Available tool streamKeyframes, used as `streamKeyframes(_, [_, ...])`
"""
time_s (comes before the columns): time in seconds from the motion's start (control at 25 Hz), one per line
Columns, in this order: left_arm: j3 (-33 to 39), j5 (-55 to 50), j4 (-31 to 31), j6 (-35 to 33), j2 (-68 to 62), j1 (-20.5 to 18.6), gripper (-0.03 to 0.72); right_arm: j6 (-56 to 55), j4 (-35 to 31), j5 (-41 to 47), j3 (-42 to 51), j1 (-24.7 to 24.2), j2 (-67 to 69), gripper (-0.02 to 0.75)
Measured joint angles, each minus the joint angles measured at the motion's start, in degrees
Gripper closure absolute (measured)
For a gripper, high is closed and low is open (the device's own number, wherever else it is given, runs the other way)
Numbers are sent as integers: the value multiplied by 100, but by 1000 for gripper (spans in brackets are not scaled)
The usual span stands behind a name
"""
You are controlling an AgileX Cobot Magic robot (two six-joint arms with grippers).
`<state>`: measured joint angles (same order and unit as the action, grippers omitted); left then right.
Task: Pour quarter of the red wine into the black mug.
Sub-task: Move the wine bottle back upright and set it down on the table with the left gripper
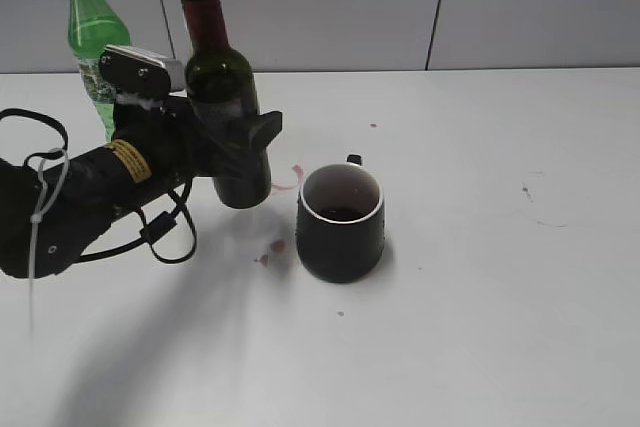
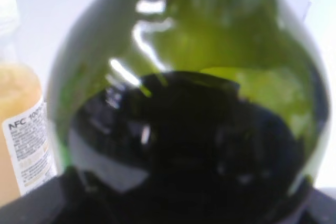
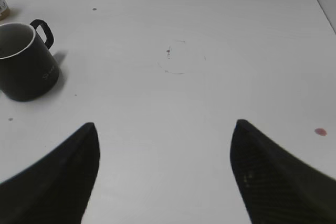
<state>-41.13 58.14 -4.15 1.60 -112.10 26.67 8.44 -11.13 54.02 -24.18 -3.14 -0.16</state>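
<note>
The dark green wine bottle (image 1: 220, 72) stands upright left of the black mug (image 1: 340, 237), open at the top, with dark wine in its lower part. My left gripper (image 1: 245, 147) is shut on the bottle's body; in the left wrist view the bottle (image 2: 210, 51) fills the frame and hides the jaws. The mug has a white inside with a little dark wine at the bottom. It also shows at the left of the right wrist view (image 3: 26, 72). My right gripper (image 3: 165, 124) is open and empty over bare table, well right of the mug, and is out of the exterior view.
A green plastic bottle (image 1: 95, 32) with a tan cap stands behind the left arm; a juice bottle shows in the left wrist view (image 2: 21, 119). Small red wine spots (image 1: 272, 247) lie on the white table between bottle and mug. A red spot (image 3: 320, 131) lies at the right.
</note>
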Motion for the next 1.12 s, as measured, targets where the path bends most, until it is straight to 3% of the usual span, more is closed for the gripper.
streamKeyframes(0.28, [-443, -61, -2001, 667, -43, -697, 153, 0, 0, 0, 0, 0, 0, 149])
streamKeyframes(0.44, [-1086, -191, -2601, 966, -254, -801, 153, 0, 0, 0, 0, 0, 0, 149])
streamKeyframes(0.76, [-2182, -373, -2965, 1116, -970, -763, 153, 0, 0, 0, 0, 0, 0, 150])
streamKeyframes(1.12, [-2608, -531, -3034, 1116, -1521, -701, 153, 5, 0, 0, 0, 0, 0, 150])
